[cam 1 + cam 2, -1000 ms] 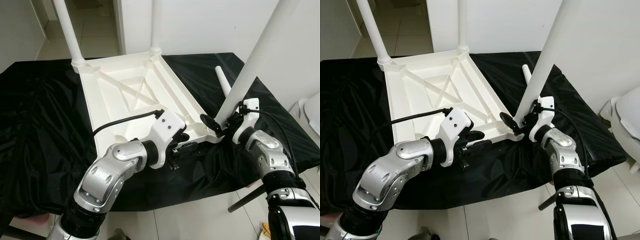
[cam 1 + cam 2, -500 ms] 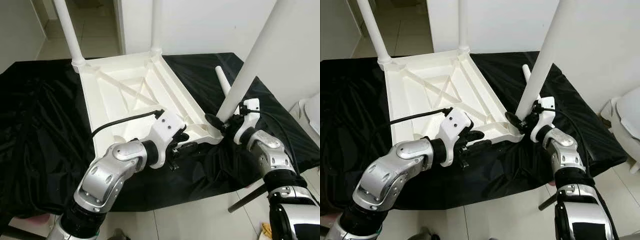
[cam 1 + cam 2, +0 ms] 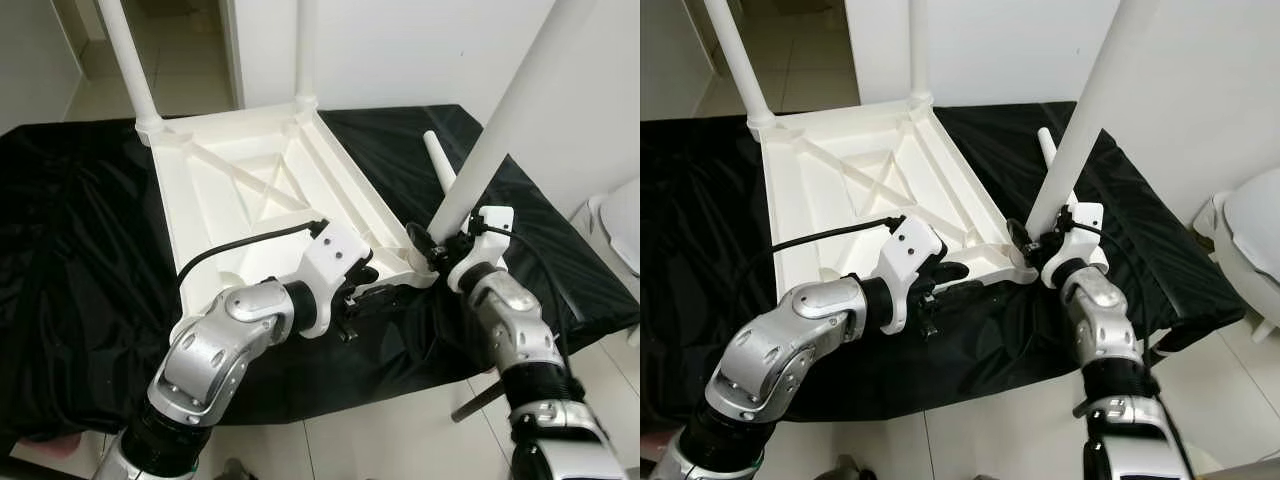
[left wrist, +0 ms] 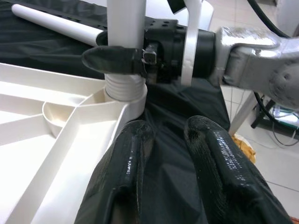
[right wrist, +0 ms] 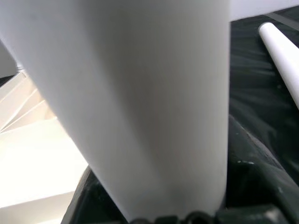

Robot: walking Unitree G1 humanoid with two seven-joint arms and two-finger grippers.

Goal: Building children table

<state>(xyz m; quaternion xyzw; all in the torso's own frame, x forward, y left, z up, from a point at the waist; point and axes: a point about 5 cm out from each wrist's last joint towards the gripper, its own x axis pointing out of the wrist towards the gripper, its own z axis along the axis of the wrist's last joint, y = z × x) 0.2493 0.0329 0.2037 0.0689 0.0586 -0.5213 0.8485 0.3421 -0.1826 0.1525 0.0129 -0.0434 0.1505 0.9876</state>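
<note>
Lower centre: left end effector [image 3: 372, 297], fingers nearly together and empty, sits at the near edge of the inverted tabletop [image 3: 240, 190]. Right of centre: right end effector [image 3: 428, 247] clamped on third leg [image 3: 500, 120] at its threaded corner socket. Upper frame: two far legs seated. Fourth leg [image 3: 440, 165] lies loose on the black-draped counter [image 3: 80, 250]. Judged over halfway. Near corner rests short of the counter edge.

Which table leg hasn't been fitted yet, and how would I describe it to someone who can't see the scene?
Start at the upturned white table top on the black cloth. Beyond its near right corner, where the right gripper clasps a slanting leg, a loose white leg lies flat on the cloth. The other legs stand in corner sockets.
</note>
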